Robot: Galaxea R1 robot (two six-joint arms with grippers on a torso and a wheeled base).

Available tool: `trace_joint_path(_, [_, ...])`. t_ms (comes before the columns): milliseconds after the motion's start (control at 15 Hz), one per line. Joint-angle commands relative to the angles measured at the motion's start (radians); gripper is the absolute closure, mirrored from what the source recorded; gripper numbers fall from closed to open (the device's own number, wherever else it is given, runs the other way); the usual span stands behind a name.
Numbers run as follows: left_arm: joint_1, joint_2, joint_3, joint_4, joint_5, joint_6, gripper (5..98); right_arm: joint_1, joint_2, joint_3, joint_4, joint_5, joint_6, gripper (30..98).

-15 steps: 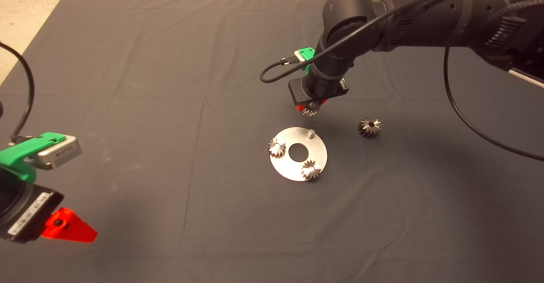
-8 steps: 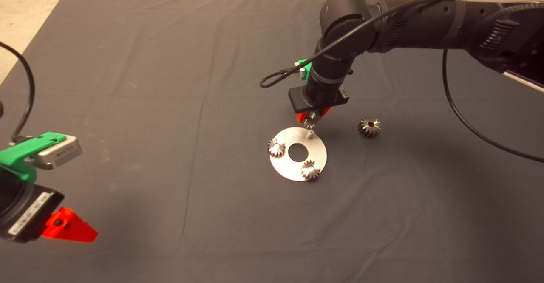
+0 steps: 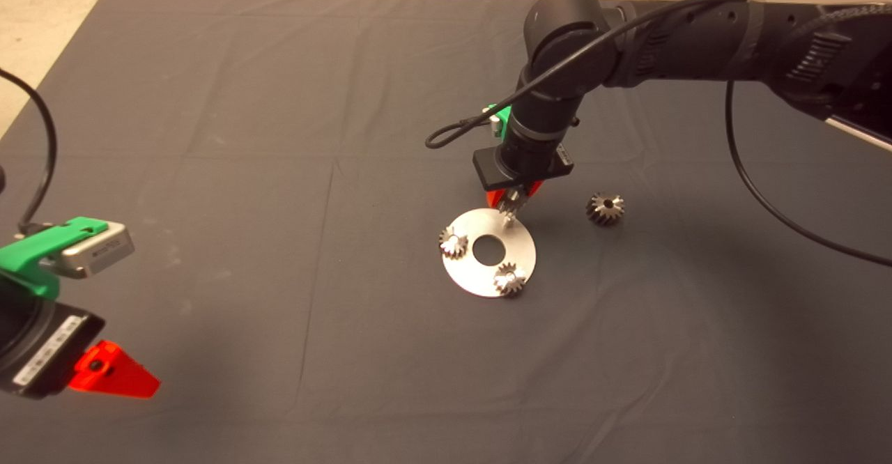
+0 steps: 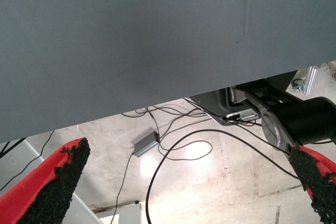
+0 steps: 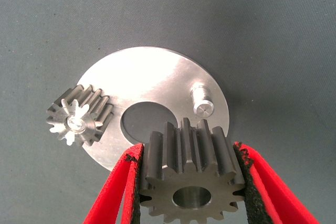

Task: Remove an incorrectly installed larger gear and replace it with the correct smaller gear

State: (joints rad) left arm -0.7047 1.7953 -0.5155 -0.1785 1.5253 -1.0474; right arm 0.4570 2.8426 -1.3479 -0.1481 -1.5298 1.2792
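Note:
My right gripper (image 3: 511,203) is shut on the smaller gear (image 5: 190,177), dark grey with a round bore, and holds it just above the round metal plate (image 3: 524,249), close to the bare pin (image 5: 202,99). Two shiny gears (image 3: 454,242) (image 3: 510,279) sit on the plate's other pins; one shows in the right wrist view (image 5: 79,119). The larger gear (image 3: 605,207), a dark bevel gear, lies on the mat to the right of the plate. My left gripper (image 3: 115,372) is parked at the lower left, open and empty.
The dark mat (image 3: 279,171) covers the table. The left wrist view shows the mat's edge (image 4: 157,35), and beyond it the floor with cables (image 4: 173,150) and a small grey box (image 4: 146,143).
My right gripper has moved down and slightly right with the smaller gear, from behind the plate to just above the bare pin. The left arm has not moved.

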Motion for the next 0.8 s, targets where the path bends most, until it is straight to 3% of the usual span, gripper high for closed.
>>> trace_joint_path(0, [-0.010, -0.004, 0.008, -0.012, 0.133, -0.003, 5.4, 0.004, -0.003, 0.014, 0.035, -0.030, 0.002, 90.3])
trace_joint_path(467, [-0.010, -0.003, 0.003, -0.010, 0.133, 0.001, 5.4, -0.061, -0.027, 0.012, -0.023, -0.030, -0.006, 89.2])
trace_joint_path(733, [-0.010, -0.001, -0.001, -0.010, 0.133, 0.005, 5.4, -0.063, -0.028, -0.001, -0.050, -0.030, -0.017, 89.5])
